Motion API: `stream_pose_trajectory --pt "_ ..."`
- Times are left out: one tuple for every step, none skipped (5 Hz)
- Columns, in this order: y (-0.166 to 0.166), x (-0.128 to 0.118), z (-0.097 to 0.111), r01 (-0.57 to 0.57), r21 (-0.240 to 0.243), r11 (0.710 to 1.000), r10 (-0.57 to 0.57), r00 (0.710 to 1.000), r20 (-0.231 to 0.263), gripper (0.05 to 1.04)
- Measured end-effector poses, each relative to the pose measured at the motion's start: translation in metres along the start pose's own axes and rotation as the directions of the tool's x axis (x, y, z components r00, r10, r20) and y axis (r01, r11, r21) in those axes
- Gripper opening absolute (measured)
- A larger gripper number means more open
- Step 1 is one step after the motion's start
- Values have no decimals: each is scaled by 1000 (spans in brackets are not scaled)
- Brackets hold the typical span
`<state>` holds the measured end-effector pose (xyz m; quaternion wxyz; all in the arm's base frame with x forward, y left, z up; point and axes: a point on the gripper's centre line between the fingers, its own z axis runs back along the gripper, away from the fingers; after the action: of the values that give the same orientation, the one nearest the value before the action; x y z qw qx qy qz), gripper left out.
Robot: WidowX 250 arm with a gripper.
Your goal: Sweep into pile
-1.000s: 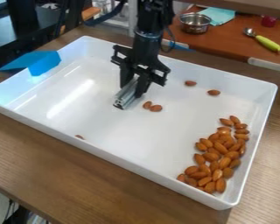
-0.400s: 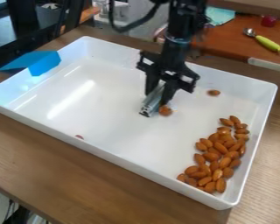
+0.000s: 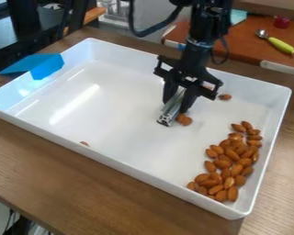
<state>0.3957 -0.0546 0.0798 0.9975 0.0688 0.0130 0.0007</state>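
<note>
Note hand (image 3: 176, 104) closed on metal bar (image 3: 168, 115), in white tray (image 3: 131, 133) on wooden surface (image 3: 82, 183); log reddish-brown table (image 3: 247, 45), far right.

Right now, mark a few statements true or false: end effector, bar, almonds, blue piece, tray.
1. The end effector holds a metal bar. True.
2. Every almond is in the main pile. False: strays lie apart from it, such as one near the front wall and one toward the back wall.
3. Loose almonds lie right beside the bar's lower end. True.
4. The main pile sits at the same end of the tray as the blue piece. False: it is at the opposite end, on the view's right.
5. The blue piece overlaps the tray's wall. True.
</note>
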Motion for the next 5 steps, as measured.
stream_pose_trajectory --pt "-23 -2 3 51 -2 999 -51 999 18 380" --pt "-29 -4 3 62 -9 998 -62 998 31 380" --pt "-51 -14 6 100 -46 994 -99 995 17 380" --pt "-78 -28 10 144 -63 988 -144 990 -7 380" --pt "-74 -31 12 142 -83 986 -146 988 -41 380"
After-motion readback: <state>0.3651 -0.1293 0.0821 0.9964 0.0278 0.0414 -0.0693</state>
